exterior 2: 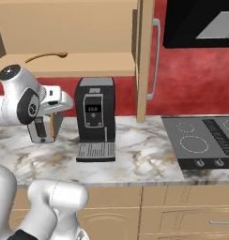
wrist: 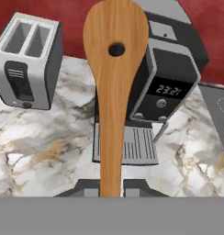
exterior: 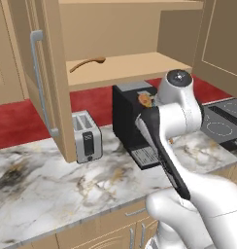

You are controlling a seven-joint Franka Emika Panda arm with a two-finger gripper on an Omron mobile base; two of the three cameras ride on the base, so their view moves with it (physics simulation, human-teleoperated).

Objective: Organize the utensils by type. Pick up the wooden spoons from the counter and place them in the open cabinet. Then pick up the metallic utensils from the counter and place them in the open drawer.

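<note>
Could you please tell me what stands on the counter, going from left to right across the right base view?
Toaster → coffee machine → cooktop.

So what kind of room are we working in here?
A home kitchen, by the look of it: marble counter with a toaster, a coffee machine and a cooktop, under an open wall cabinet.

Wooden spoon point(wrist: 114, 92), orange-brown, oval bowl pierced by one round hole; held by its handle end above the marble counter point(wrist: 49, 137), bowl pointing away from the hand.
Second wooden spoon point(exterior: 87, 62), slim and curved; lying flat on the open cabinet point(exterior: 135, 65) shelf.
</note>
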